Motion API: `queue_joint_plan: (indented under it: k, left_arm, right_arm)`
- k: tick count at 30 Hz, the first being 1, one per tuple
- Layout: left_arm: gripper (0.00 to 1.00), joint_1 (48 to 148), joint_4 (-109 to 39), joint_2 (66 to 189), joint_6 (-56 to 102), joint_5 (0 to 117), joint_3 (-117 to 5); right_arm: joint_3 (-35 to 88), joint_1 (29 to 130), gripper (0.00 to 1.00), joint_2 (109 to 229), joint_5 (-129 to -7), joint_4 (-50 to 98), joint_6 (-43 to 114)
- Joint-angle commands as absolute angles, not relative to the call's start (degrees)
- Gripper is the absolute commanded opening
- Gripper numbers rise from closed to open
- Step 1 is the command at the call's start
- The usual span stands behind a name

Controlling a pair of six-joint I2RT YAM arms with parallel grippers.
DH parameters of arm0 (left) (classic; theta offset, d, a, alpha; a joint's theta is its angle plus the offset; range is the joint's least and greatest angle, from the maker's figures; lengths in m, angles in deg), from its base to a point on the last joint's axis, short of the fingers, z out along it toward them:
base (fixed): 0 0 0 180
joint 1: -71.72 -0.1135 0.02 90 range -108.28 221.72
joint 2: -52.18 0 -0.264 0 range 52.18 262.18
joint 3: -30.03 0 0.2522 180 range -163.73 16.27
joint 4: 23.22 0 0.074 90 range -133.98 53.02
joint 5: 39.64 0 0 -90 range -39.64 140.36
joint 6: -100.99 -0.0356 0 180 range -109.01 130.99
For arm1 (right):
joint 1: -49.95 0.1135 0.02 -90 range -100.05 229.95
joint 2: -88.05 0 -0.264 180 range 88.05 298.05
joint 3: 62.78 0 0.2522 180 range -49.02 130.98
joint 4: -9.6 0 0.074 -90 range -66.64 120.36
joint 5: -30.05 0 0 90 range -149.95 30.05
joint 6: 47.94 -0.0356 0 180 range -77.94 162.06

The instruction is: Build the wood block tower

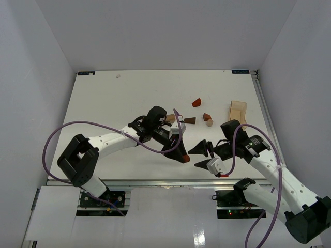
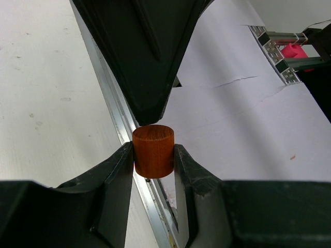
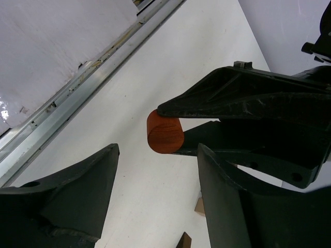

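Our left gripper is clamped on a reddish-brown cylinder, one finger pressed to each side, close to the near edge of the table. Our right gripper faces it just beside, jaws standing apart and gripping nothing. The other wooden blocks lie farther back on the table, scattered singly, none stacked.

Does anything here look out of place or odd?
Nothing is broken or spilled. One oddity: the reddish cylinder sits apart from the other wood blocks, pinched in the left gripper above the table's near edge.
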State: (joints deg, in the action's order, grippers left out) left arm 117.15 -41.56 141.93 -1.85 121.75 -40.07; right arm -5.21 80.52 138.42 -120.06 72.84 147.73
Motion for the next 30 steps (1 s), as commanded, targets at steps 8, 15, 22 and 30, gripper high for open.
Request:
queue_joint_plan:
  k: [8, 15, 22, 30]
  left_arm:
    - [0.0, 116.8, -41.4, 142.4, -2.8, 126.3, -41.8]
    - [0.0, 116.7, -41.2, 142.6, -2.6, 126.9, -42.3]
    - [0.0, 116.8, -40.9, 142.9, -2.5, 127.0, -42.8]
    - [0.0, 116.8, -40.8, 143.5, -1.9, 127.0, -43.5]
  right_arm:
    - [-1.5, 84.5, 0.64, 143.5, -118.3, 68.2, 144.1]
    - [-1.1, 85.5, 0.61, 145.0, -117.2, 67.6, 142.9]
    - [-0.8, 86.1, 0.55, 146.3, -117.0, 67.7, 142.5]
    - [-1.3, 86.5, 0.49, 146.4, -117.0, 67.3, 141.8]
